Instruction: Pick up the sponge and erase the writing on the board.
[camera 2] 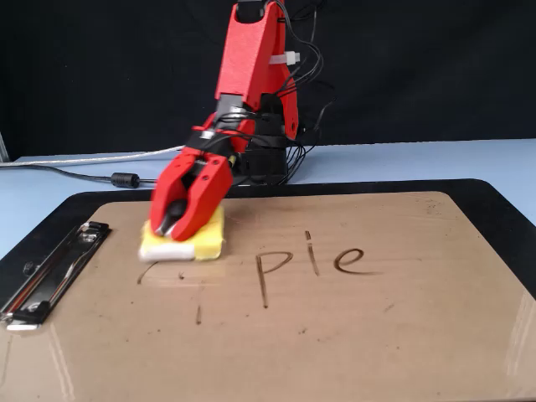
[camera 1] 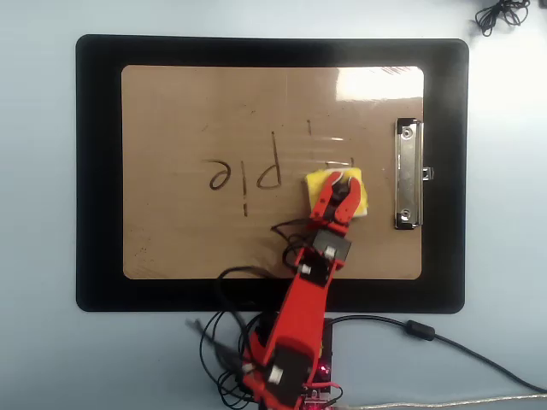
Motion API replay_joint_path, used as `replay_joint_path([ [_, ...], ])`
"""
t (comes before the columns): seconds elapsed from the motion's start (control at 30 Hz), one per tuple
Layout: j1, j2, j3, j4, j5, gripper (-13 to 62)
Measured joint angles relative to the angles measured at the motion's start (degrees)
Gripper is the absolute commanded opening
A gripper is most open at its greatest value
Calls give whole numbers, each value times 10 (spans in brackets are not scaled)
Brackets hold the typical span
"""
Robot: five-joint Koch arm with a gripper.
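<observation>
In the overhead view the yellow sponge (camera 1: 314, 183) lies on the tan board (camera 1: 171, 231), between the writing (camera 1: 244, 173) and the silver clip (camera 1: 408, 173). My red gripper (camera 1: 343, 178) lies on top of the sponge, its jaws closed over the sponge's middle. In the fixed view the gripper (camera 2: 168, 229) presses the sponge (camera 2: 211, 240) flat on the board (camera 2: 377, 335), left of the dark letters "pie" (camera 2: 310, 260). Faint smears and short strokes remain on the board near the sponge.
The board rests on a larger black mat (camera 1: 98, 171) on a light blue table. The clip (camera 2: 50, 272) lies at the left in the fixed view. Cables and the arm's base (camera 1: 282, 376) crowd the near edge. A dark cord (camera 1: 504, 13) sits at the top right.
</observation>
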Motion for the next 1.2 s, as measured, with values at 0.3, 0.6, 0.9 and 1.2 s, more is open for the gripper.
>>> replay_joint_path([
  [0.3,-4,-25,39,-47,-8,-80],
  [0.6,13,-78,-65,-44,-8,-80],
  [0.9,75,179,182,23,11,-81],
  [1.2,93,-24,-75,68,45,-80],
])
